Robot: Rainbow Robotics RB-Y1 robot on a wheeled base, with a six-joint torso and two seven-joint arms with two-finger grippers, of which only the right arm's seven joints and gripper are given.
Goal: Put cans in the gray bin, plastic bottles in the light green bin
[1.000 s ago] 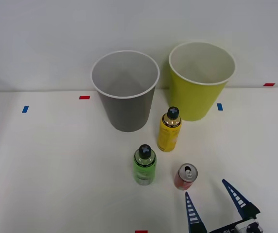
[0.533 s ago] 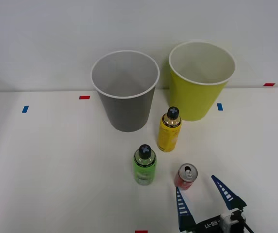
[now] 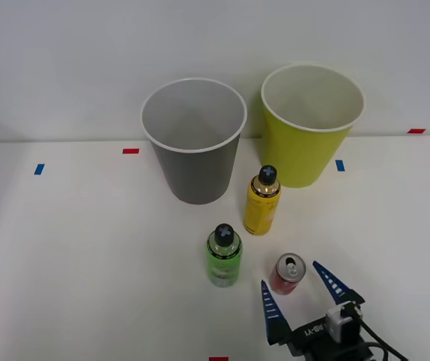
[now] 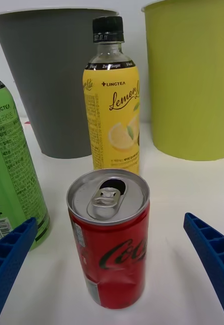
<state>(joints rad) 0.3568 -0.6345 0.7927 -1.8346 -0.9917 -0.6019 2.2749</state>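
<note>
Blue ribbed pincer point(image 3: 299, 291) fingers point(image 3: 269, 310), black wrist with white lettering.

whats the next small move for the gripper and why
Probably ease forward a little so the fingers straddle the can, then close. The right gripper is open and lined up with the can, which stands upright, not yet between the fingertips, with the green bottle close beside.

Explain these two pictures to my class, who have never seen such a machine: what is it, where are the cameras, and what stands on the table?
This is a two-armed robot sorting rubbish. One camera looks down from above its arms; the other sits on its right wrist. The blue ribbed prongs are its right tool, open and holding nothing, one finger on each side of a red can. On the white table also stand a green bottle, a yellow bottle, a gray bin and a lime bin.
</note>
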